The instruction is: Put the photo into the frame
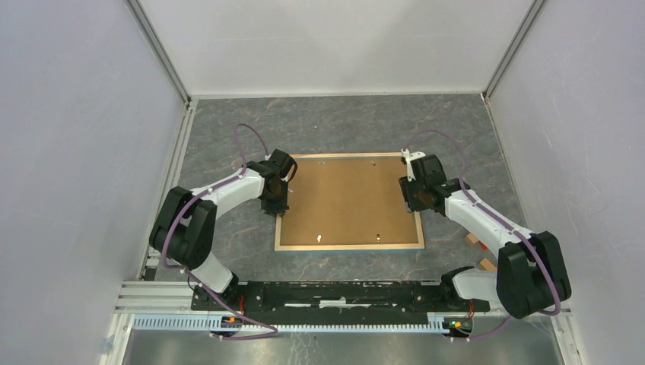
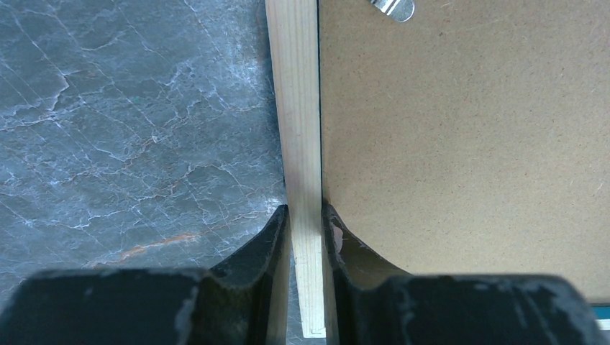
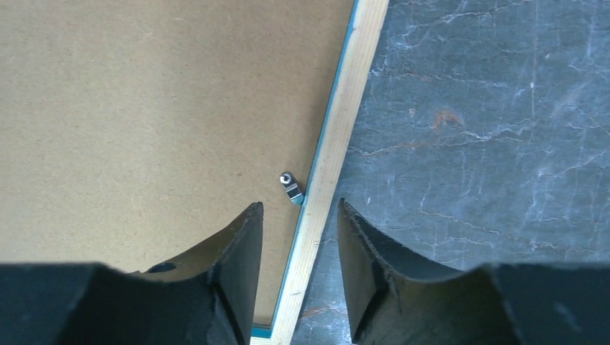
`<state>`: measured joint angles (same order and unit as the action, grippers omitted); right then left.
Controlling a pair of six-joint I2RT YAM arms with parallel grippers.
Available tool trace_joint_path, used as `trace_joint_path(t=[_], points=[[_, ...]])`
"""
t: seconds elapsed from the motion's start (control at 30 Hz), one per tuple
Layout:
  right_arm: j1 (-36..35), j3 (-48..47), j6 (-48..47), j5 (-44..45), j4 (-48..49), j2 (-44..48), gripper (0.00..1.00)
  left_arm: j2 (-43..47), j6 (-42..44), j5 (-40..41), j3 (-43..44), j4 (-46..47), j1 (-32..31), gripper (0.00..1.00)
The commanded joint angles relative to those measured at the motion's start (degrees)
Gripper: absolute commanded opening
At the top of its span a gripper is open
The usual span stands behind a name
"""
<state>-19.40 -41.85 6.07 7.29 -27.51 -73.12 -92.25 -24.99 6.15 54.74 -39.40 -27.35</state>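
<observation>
A: Where is the frame [image 1: 350,246] found?

B: It is laid flat near the middle of the table [image 1: 342,122], back side up, between the two arms. Its light wood rim is seen all round, and a brown board [image 1: 350,201] is seated inside it.

A: How is the left gripper [image 2: 306,212] set?

B: It is closed onto the frame's left rim. In the wrist view one finger is seen against the outer edge and the other against the inner edge, at the board's margin. The rim is pinched.

A: And the right gripper [image 3: 298,208]?

B: It is held over the right rim with its fingers spread. A gap is seen on each side of the wood, so nothing is gripped. One finger is placed above the board, the other above the table.

A: Is anything else noted there?

B: A small metal clip [image 3: 290,188] is seen just inside the rim, near the fingertips. A thin blue line is visible along the rim's inner edge.
</observation>
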Motion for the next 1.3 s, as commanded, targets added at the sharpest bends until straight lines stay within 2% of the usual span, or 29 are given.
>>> trace_joint_path(t=[0.0, 0.2, 0.77, 1.03, 1.27], points=[[-0.18, -1.91, -1.65, -2.71, 0.7, -0.63, 0.49, -0.79, 1.88, 1.85, -0.25, -0.55, 0.11, 0.16], [-0.13, -1.32, -2.86, -1.23, 1.56, -3.83, 0.48, -0.67, 1.88, 1.65, -0.2, -0.59, 0.1, 0.15], [-0.17, 0.61, -3.48, 2.13, 3.76, -9.08, 0.32, -0.94, 1.97, 1.37, -0.07, -0.48, 0.11, 0.12], [-0.34, 1.94, -2.61, 4.18, 5.52, -10.41, 0.35, -1.03, 1.97, 1.31, -0.12, -0.5, 0.09, 0.11], [-1.1, 3.54, -0.08, 7.8, 7.94, -11.8, 0.31, -1.04, 1.88, 1.27, -0.07, -0.49, 0.05, 0.11]])
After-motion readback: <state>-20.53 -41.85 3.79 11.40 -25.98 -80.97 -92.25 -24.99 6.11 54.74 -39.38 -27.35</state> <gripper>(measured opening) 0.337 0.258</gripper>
